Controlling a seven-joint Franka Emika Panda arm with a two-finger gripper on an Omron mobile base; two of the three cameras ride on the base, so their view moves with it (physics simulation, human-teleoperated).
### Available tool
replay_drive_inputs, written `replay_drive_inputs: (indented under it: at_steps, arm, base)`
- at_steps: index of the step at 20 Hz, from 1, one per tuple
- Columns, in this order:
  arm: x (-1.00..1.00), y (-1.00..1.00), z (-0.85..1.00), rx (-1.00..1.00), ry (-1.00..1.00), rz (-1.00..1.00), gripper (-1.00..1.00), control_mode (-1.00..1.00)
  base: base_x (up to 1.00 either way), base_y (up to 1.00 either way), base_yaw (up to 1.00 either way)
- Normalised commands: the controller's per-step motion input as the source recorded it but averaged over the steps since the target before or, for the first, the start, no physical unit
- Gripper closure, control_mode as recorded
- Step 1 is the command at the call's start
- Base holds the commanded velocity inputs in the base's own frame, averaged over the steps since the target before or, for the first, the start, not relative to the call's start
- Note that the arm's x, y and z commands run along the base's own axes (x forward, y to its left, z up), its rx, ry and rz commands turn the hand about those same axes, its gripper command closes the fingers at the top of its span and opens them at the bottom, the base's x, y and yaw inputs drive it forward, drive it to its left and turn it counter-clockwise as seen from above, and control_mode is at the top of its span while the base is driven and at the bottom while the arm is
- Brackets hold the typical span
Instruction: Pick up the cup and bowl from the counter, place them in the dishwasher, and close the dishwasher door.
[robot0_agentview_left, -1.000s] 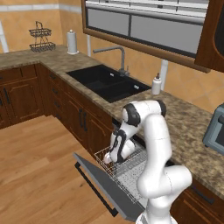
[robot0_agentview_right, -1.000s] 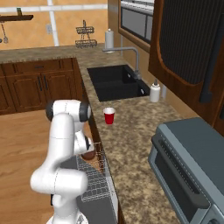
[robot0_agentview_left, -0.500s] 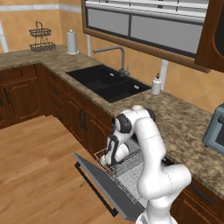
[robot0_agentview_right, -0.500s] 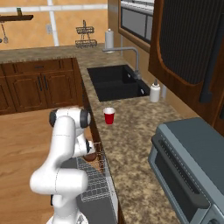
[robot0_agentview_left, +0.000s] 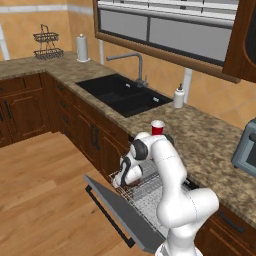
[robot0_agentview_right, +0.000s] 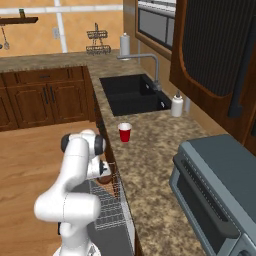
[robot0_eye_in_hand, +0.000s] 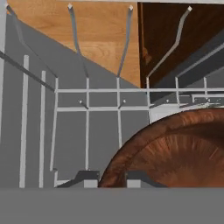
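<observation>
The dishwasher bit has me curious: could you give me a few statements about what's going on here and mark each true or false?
1. The bowl is down at the dishwasher rack, at the gripper. True.
2. The cup is already in the rack. False: it stands on the counter near the sink.
3. The dishwasher door is shut. False: it hangs open, dropped down over the floor.
4. A white soap dispenser stands beside the sink. True.
5. The cup lies on its side. False: it stands upright.
</observation>
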Motion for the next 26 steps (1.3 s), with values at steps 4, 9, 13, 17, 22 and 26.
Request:
replay_drive_inputs:
  at_steps: [4,9,13,17,22,26]
  arm:
    - [0.01,0.0,-0.1,0.0,0.02,0.0,-1.0,-1.0]
    - [-0.46,0.0,0.28,0.0,-0.07,0.0,-1.0,-1.0]
    - [-0.92,0.01,1.0,0.04,-0.2,0.0,-1.0,-1.0]
    - [-0.96,0.14,1.0,0.05,-0.18,0.0,-1.0,-1.0]
    - [-0.98,0.19,1.0,0.03,-0.21,0.0,-1.0,-1.0]
    - [-0.54,0.27,1.0,0.0,-0.17,0.0,-1.0,-1.0]
  base:
    - [0.0,0.0,0.0]
    - [0.0,0.0,0.0]
    - [0.0,0.0,0.0]
    - [0.0,0.0,0.0]
    - [0.0,0.0,0.0]
    - [0.0,0.0,0.0]
